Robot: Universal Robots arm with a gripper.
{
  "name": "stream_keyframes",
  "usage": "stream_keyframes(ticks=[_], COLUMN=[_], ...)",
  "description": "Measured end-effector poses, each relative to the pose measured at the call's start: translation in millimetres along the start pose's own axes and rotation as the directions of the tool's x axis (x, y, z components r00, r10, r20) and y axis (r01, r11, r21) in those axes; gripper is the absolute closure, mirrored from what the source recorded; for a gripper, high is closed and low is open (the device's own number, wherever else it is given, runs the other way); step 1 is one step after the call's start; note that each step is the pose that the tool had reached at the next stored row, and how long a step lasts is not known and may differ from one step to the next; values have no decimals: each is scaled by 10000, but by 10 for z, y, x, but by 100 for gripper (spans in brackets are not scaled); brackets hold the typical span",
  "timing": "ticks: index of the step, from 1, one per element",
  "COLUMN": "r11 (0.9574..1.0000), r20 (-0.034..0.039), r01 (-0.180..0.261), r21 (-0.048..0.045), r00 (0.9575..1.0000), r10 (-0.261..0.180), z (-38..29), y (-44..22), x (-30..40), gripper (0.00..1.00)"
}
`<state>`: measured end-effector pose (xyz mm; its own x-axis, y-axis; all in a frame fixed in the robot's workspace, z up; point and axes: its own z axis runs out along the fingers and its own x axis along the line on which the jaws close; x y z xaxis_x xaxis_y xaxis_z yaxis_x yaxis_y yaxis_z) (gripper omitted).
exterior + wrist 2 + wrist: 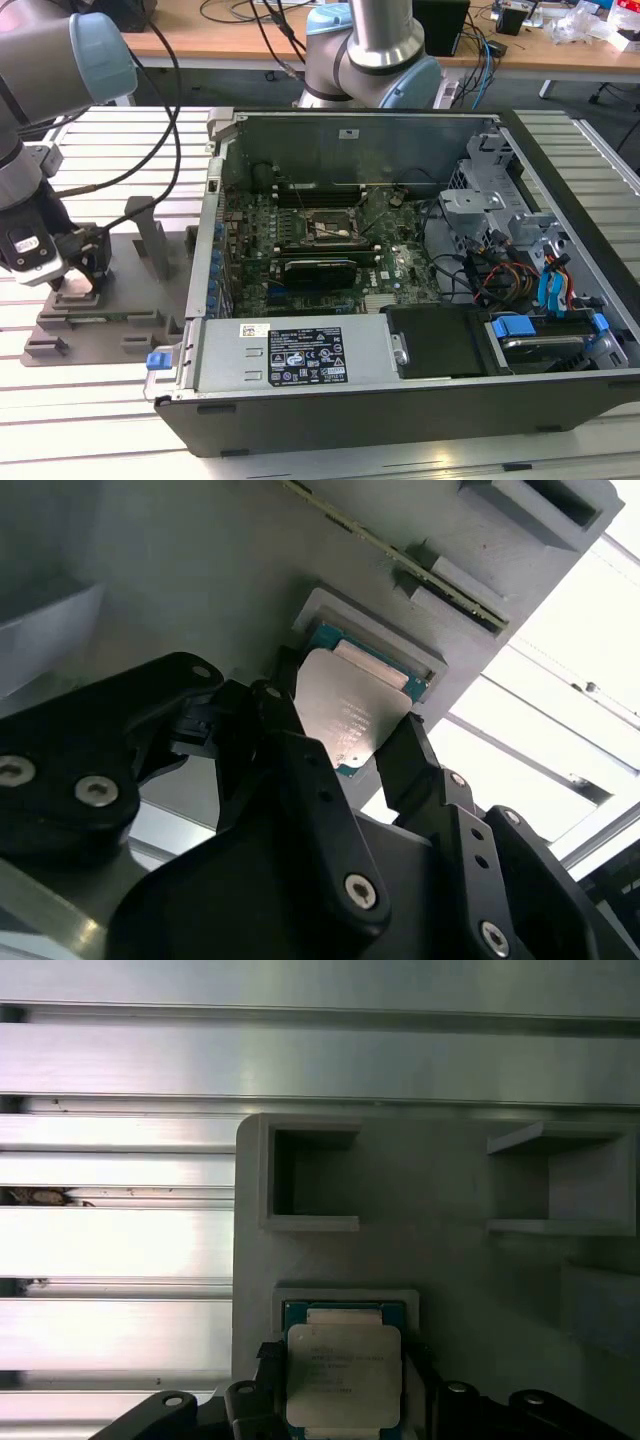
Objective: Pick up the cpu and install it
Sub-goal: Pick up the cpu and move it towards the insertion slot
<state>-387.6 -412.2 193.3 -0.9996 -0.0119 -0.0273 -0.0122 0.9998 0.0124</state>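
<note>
The cpu (343, 1372), a small square chip with a silver top and green rim, lies in a shallow recess of the grey plastic tray (450, 1260). My gripper (345, 1365) is down over it. The black fingers (283, 720) press against two opposite edges of the cpu (348, 715), so my gripper (345, 725) is shut on it. In the exterior view my gripper (75, 285) sits low on the tray (140, 305) at the exterior view's left. The motherboard socket (330, 230) lies inside the open computer case (300, 400).
Upright posts (150, 235) rise from the tray beside my gripper. The case's tall metal side wall (210, 230) stands between the tray and the motherboard. A second arm's base (370, 60) is behind the case. Cables and drive bays (540, 280) fill the case's right end.
</note>
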Motion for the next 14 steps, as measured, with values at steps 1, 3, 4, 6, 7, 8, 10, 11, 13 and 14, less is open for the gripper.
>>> stream_keyframes(ticks=[1,3,4,6,7,8,10,11,13,14], r11=[10000,10000,10000,10000,10000,10000,10000,10000,10000,10000], r20=[1,0,0,1,1,0,-1,-2,0,0], r01=[0,0,0,-1,-1,-1,-1,-1,-1,-1], r21=[-6,-22,-27,-36,-37,-37,-36,-36,-37,-36], r00=[10000,10000,10000,10000,10000,10000,10000,10000,10000,10000], r10=[0,0,0,1,1,1,1,1,1,1], z=[-3,-9,-13,-19,-22,-26,-35,-42,-67,-90], y=[0,0,0,0,0,0,0,0,1,1], x=[0,0,-1,-1,-1,-1,-1,-1,-2,-2], gripper=[44,44,44,45,45,45,45,45,45,45])
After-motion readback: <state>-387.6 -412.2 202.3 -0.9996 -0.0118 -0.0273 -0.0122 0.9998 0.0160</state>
